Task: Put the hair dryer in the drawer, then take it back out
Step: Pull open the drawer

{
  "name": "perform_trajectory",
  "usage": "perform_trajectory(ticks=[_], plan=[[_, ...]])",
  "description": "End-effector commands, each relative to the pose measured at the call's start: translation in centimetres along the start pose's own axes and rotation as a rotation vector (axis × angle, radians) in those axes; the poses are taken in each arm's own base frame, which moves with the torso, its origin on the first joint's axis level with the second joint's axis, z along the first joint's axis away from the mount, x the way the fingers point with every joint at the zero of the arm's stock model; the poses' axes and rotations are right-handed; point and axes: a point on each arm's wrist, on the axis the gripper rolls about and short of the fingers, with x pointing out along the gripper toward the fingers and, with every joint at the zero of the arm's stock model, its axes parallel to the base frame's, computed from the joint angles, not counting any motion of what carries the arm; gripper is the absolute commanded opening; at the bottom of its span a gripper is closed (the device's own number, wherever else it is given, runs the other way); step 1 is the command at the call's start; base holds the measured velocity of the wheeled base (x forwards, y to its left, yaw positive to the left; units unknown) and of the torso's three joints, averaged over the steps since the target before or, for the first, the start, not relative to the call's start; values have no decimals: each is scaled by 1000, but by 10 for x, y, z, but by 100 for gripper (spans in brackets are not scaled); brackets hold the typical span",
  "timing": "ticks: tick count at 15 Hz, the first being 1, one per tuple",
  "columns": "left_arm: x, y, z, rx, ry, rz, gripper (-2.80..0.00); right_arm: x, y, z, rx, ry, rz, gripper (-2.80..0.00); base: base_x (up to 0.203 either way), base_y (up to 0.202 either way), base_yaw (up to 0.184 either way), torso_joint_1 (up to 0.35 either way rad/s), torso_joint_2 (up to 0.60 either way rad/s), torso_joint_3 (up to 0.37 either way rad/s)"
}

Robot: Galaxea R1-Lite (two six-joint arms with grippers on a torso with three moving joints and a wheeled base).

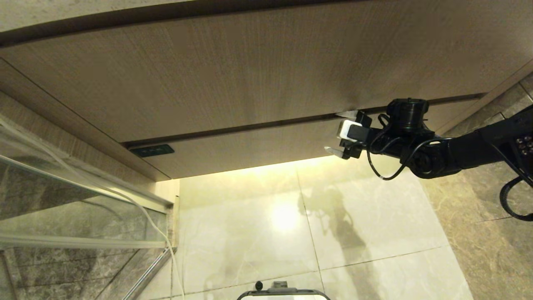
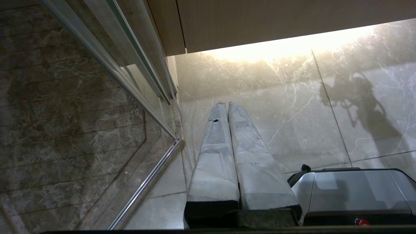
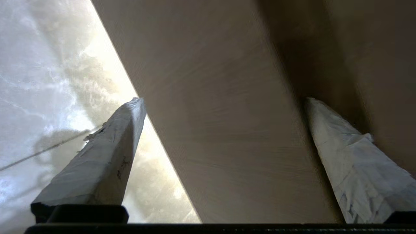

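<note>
Wood-grain drawer (image 1: 250, 152) is sitting closed in the head view, dark label (image 1: 152, 150) at its left. I'm seeing my right end effector (image 1: 340, 134) spread wide across that low front, one fingertip at the seam under the taller front (image 1: 233, 71), the other at the bottom edge. Left wrist view: left end effector (image 2: 225, 104) is hanging closed over the marble floor (image 2: 286, 107). Right wrist view: fingers (image 3: 97, 162) are straddling the drawer front. Hair dryer isn't showing anywhere.

Pale marble floor tiles (image 1: 250, 233) gleam under warm light spilling from beneath the wood-grain cabinet (image 1: 233, 71). A glass partition with a metal frame (image 1: 83, 196) borders darker marble (image 2: 65, 130) at left.
</note>
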Motion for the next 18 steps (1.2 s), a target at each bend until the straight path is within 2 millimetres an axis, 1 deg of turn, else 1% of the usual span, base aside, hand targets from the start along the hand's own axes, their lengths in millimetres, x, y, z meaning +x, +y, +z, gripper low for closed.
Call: perform_trajectory(ticks=[1,4,7,9,11,14,16,18], plan=[[0,0,0,0,1,0,-280,2,12,-12,12,32,40,0,0,0,0,0,0,0],[0,0,0,0,1,-1,-280,3,25,-20,66,78,144,0,0,0,0,0,0,0],[0,0,0,1,1,-1,-280,-4,34,-24,139,147,259,0,0,0,0,0,0,0],[0,0,0,0,1,-1,-280,-15,33,-24,166,200,300,0,0,0,0,0,0,0],[0,0,0,0,1,-1,-280,-26,30,-19,176,249,311,0,0,0,0,0,0,0],[0,0,0,0,1,-1,-280,-35,30,-15,181,266,321,0,0,0,0,0,0,0],[0,0,0,0,1,1,-280,-44,28,-10,178,305,321,0,0,0,0,0,0,0],[0,0,0,1,1,1,-280,-57,24,-3,175,368,325,0,0,0,0,0,0,0]])
